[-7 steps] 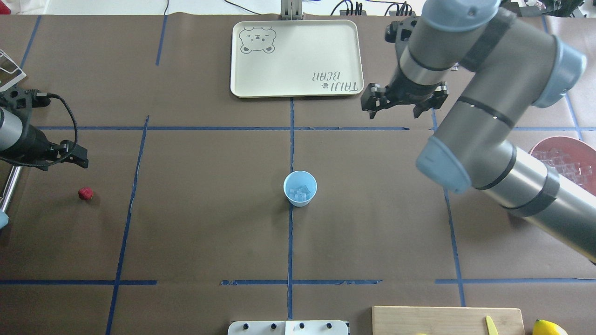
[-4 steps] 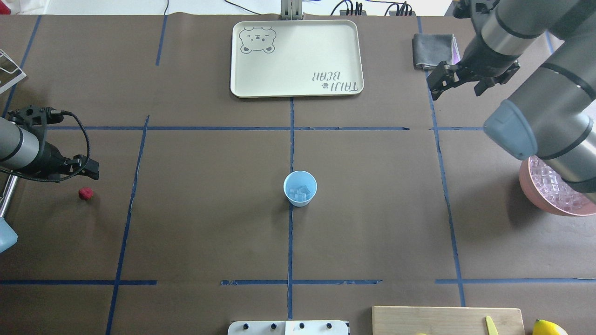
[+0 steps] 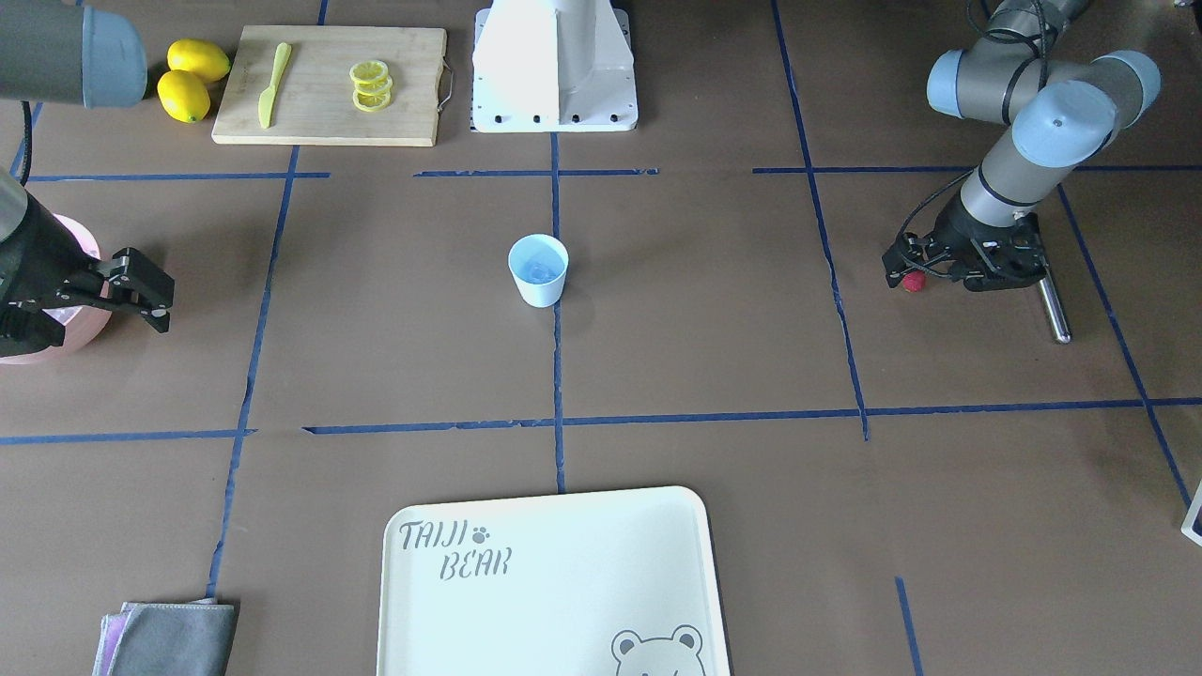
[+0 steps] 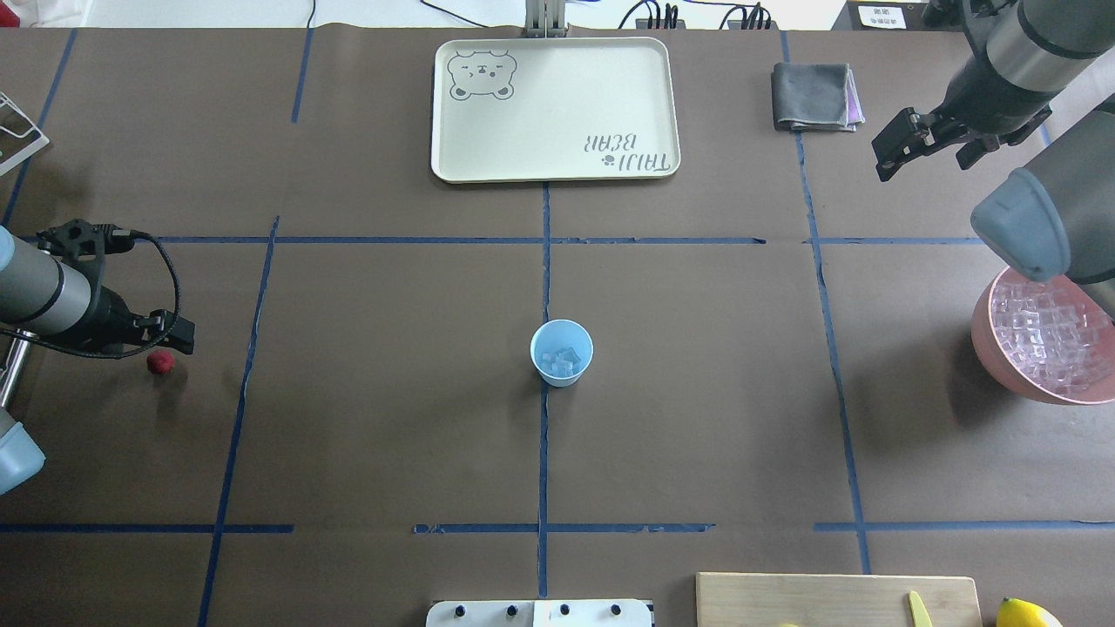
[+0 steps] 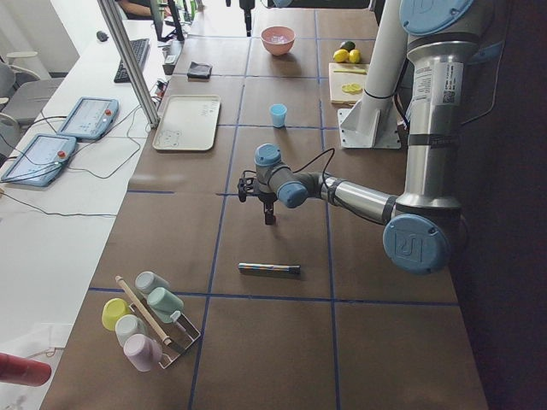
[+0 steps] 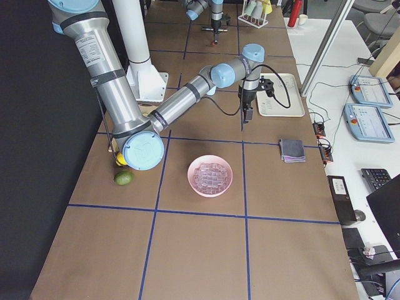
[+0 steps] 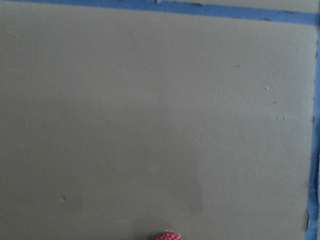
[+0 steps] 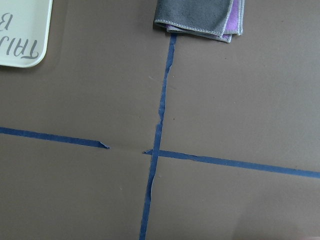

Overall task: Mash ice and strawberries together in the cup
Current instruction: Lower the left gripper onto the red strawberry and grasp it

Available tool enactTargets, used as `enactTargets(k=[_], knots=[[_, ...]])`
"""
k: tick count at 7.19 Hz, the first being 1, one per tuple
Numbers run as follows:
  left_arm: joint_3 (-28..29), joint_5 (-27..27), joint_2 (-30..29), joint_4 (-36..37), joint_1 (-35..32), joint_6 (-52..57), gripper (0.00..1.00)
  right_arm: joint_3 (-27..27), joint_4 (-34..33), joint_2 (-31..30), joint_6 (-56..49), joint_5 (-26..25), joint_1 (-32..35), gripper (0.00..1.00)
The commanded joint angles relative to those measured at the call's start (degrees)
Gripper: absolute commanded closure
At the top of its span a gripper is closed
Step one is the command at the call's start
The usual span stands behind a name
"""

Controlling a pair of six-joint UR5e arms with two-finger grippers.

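The pale blue cup [image 4: 561, 352] [image 3: 538, 270] stands upright at the table's centre with a few ice cubes [image 4: 560, 360] inside. More ice fills the pink bowl [image 4: 1041, 340] at the right edge. The red strawberry [image 4: 159, 363] [image 3: 912, 282] lies on the table at the left and shows at the bottom edge of the left wrist view [image 7: 167, 235]. My left gripper [image 4: 179, 335] [image 3: 901, 266] hangs just beside and above the berry, jaws apparently apart, holding nothing. My right gripper [image 4: 928, 157] [image 3: 150, 296] is open and empty at the far right, above bare table.
A cream tray [image 4: 557, 109] lies at the far middle, a folded grey cloth [image 4: 814, 96] to its right. A cutting board [image 3: 329, 84] with knife and lemon slices and two lemons [image 3: 192, 80] sit near the robot base. A metal rod [image 3: 1052, 305] lies by the left arm.
The right arm swung away to the far right, uncovering the cloth and the pink bowl. The left gripper moved in towards the strawberry. The cup has not moved.
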Motion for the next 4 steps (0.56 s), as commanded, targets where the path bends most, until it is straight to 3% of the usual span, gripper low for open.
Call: enactTargets(k=[1,3,4], knots=[[1.2,0.0,-0.1,-0.1,0.2,0.1,0.00,0.0,0.0,-0.1,0.0,0.0,0.3,0.01],[1.4,0.0,-0.1,-0.1,0.5,-0.1,0.04,0.0,0.0,0.0,0.0,0.0,0.4,0.01],[1.4,-0.1,-0.1,0.0,0.5,-0.3,0.19,0.1,0.0,-0.1,0.0,0.9,0.5,0.01]])
